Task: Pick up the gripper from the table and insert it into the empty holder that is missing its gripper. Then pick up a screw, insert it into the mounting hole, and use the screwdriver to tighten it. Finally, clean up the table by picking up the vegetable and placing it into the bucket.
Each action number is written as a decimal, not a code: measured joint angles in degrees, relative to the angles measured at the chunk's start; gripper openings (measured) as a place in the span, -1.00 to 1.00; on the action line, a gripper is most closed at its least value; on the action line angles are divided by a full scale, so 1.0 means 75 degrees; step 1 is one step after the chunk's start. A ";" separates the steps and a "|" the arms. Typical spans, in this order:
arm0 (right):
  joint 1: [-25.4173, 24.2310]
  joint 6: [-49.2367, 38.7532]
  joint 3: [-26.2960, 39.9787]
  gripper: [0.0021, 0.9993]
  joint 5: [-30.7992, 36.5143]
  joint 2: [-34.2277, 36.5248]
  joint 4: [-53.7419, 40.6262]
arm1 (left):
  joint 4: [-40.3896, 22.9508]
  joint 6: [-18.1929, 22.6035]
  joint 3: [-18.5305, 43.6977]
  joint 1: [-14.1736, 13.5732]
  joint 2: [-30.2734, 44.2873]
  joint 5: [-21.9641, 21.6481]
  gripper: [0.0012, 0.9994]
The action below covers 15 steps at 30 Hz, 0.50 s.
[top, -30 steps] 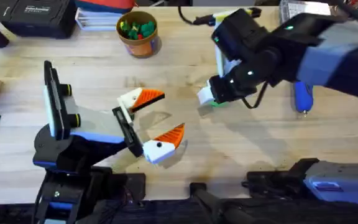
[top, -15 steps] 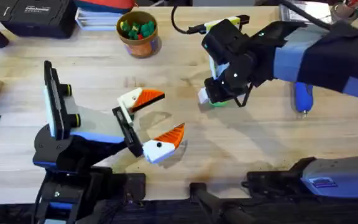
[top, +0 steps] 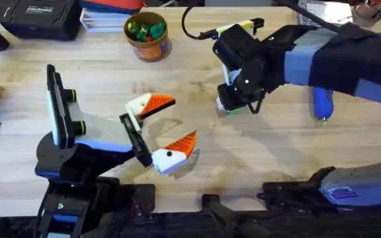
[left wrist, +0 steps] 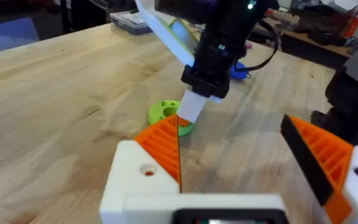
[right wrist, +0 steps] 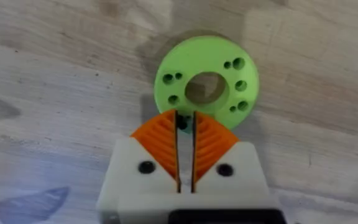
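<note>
- The right arm has moved a little to the left and down the table since a second ago, and its right gripper [top: 229, 104] now points down over the lime-green disc [right wrist: 206, 76] near the middle of the table.
- Less of the white finger tip shows in the overhead view than before; the dark wrist now covers most of it.
- The left gripper [top: 167, 125], the bucket [top: 147, 34] and the screwdriver [top: 321, 102] have not moved.
- The right gripper's two orange pads [right wrist: 160, 143] are nearly closed, with a thin gap between them. A tiny dark bit sits in that gap at the tips, too small to name.
- The left gripper is spread wide and holds nothing. It lies low on the table [top: 98, 79], toward the left side.
- In the overhead view the green disc is mostly hidden under the right gripper; a small green edge peeks out.
- The screwdriver lies at the right, partly hidden by the right arm.
- The bucket stands at the far edge, left of the middle, with small green, yellow and red pieces inside. I cannot tell which piece is the vegetable.
- The band on the bucket has no words I can read.
</note>
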 joint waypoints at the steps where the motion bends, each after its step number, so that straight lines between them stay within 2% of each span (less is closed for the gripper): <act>1: 0.0000 0.0001 0.0000 -0.79 0.0020 0.0000 0.0006 | 0.0001 0.0000 0.0000 0.0000 0.0000 0.0000 0.97; 4: 0.0000 0.0021 0.0000 -0.98 0.0039 0.0000 0.0041 | -0.0001 0.0000 0.0000 0.0000 0.0000 0.0000 0.97; 15: -0.0114 0.0029 0.0026 -0.99 0.0261 -0.0003 -0.0228 | 0.0000 0.0000 0.0000 0.0000 -0.0002 0.0000 0.97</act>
